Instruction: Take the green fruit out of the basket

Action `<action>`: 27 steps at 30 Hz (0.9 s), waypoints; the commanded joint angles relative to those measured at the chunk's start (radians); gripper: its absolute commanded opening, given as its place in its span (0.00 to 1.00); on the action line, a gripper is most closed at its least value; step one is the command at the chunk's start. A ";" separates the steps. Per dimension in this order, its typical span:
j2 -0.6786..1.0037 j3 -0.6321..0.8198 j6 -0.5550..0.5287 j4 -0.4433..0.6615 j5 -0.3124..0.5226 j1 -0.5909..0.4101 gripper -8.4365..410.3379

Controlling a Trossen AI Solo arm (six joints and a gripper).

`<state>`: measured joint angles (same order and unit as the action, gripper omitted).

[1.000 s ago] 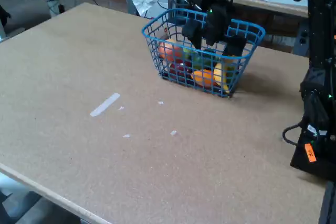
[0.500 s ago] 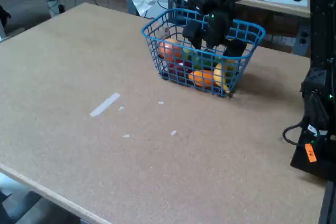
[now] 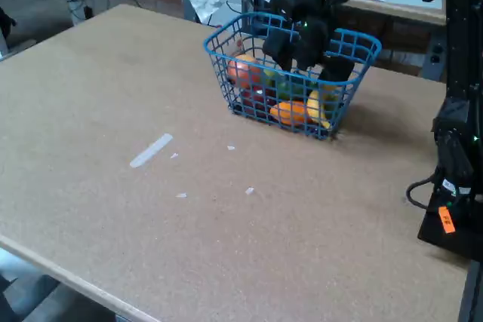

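The blue wire basket [image 3: 226, 84] stands at the back of the brown table in the wrist view. Through its mesh I see the dark green fruit [image 3: 290, 86] in the middle, partly hidden by the arm. My black gripper [image 3: 306, 62] reaches down into the basket from above. Its two fingers stand wide apart, one left of the green fruit and one right of it, so it is open. Whether a finger touches the fruit I cannot tell.
The basket also holds a red-orange fruit [image 3: 244, 73], an orange one [image 3: 290, 113], a yellow one [image 3: 321, 103] and a small bright green piece [image 3: 269, 75]. A white tape strip [image 3: 151, 150] lies on the table. The arm's black base [image 3: 456, 156] stands at the right edge.
The gripper has sunk a little lower into the basket. The basket and fruits have stayed in place.
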<state>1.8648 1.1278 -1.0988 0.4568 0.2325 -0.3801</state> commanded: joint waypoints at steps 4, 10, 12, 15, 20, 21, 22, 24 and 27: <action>0.007 -0.008 0.004 0.047 -0.003 0.000 0.51; 0.007 -0.008 0.005 0.056 0.001 0.000 0.42; 0.007 -0.008 0.004 0.056 0.002 0.000 0.42; 0.007 -0.008 0.005 0.056 0.002 0.000 0.42; 0.007 -0.008 0.009 0.053 0.005 0.000 0.42; 0.007 -0.008 0.025 0.053 0.006 0.000 0.42; 0.007 -0.008 0.039 0.054 0.006 0.000 0.43; 0.007 -0.008 0.051 0.059 0.006 0.000 0.46; 0.007 -0.008 0.023 0.062 0.006 0.000 0.52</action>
<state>1.8690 1.1217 -1.0550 0.5037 0.2291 -0.3798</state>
